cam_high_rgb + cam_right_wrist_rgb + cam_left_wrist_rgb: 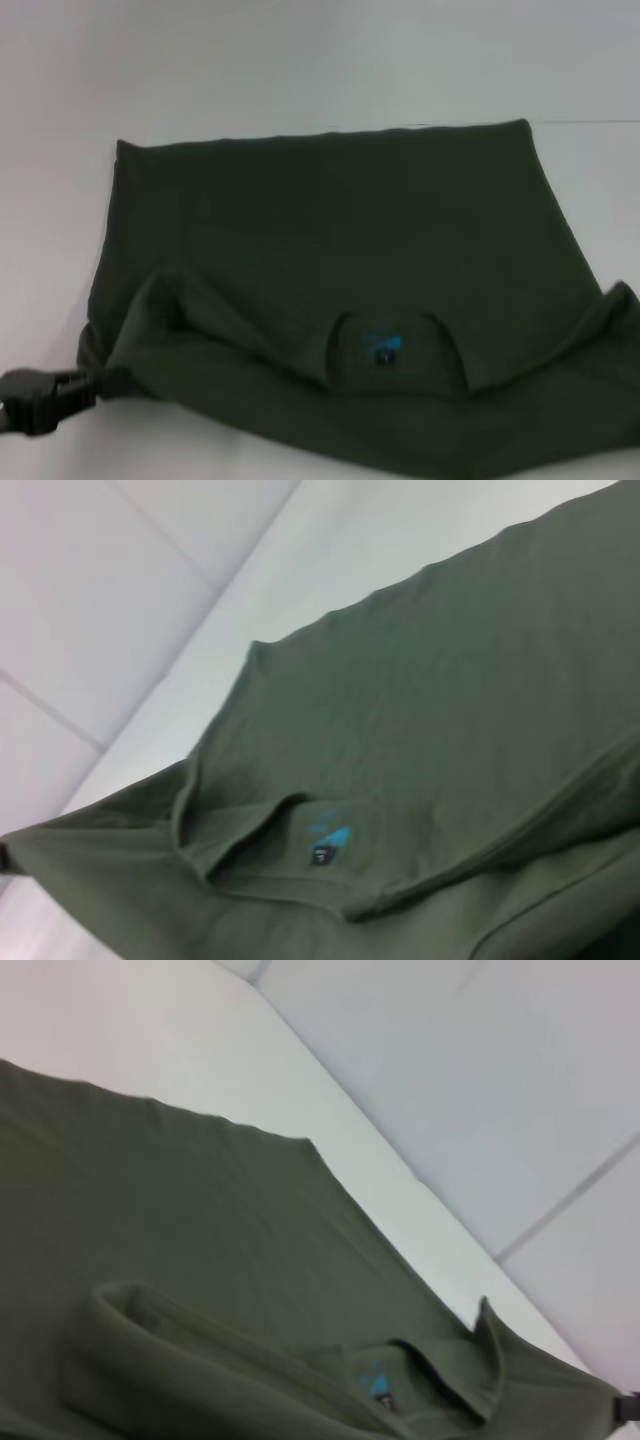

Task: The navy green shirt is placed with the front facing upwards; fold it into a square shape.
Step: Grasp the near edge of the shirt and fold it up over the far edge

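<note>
The navy green shirt (340, 230) lies spread on the white table (300, 60), with its near part folded over and bunched in a ridge. The collar with its blue mark (383, 346) faces up near the front; the same mark (372, 1375) (328, 838) shows in both wrist views. At the front left, my left gripper (92, 385) is shut on the shirt's left corner, raised above the table. The shirt's right corner rises in a peak at the picture's right edge. My right gripper (630, 1407) shows only as a dark sliver at that corner's tip, which is pulled taut to it.
White table surface surrounds the shirt at the back and left. The table's far edge (420, 1190) runs beside a pale tiled floor (500, 1080), which the right wrist view also shows beyond the edge.
</note>
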